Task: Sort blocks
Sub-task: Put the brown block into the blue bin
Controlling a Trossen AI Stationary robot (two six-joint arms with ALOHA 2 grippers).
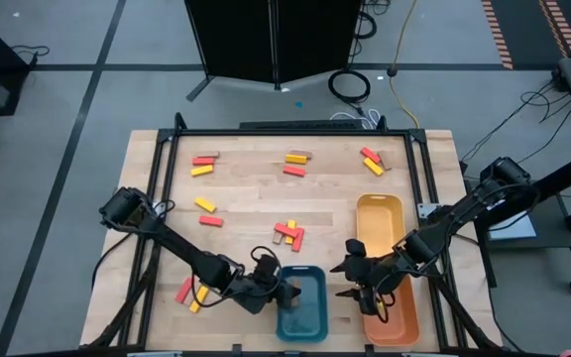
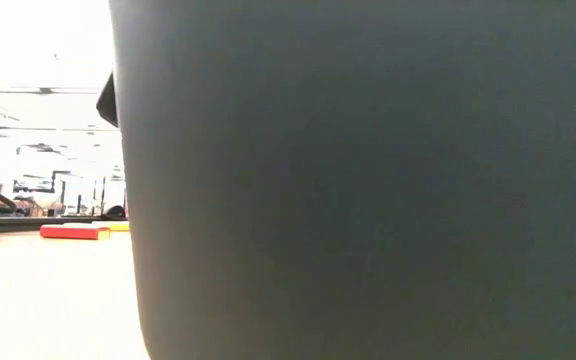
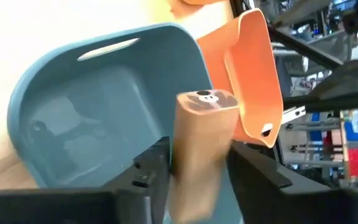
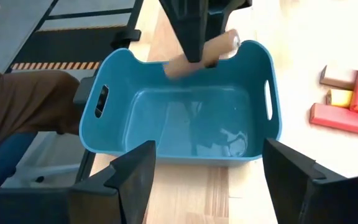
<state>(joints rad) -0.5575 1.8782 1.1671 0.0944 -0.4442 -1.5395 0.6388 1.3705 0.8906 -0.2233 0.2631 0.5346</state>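
One tan block sits between the left gripper's fingers above the blue tray; whether they clamp it I cannot tell. Right gripper is part open, empty, beside the orange tray. Other blocks lie scattered. No writing is readable.

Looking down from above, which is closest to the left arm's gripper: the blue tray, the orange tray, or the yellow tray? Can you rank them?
From the left gripper, which holds a tan block over the blue tray's edge:
1. Blue tray, right beside it at the table's front edge.
2. Orange tray, further to the right, under the right gripper.
3. Yellow tray, farthest, behind the orange one.
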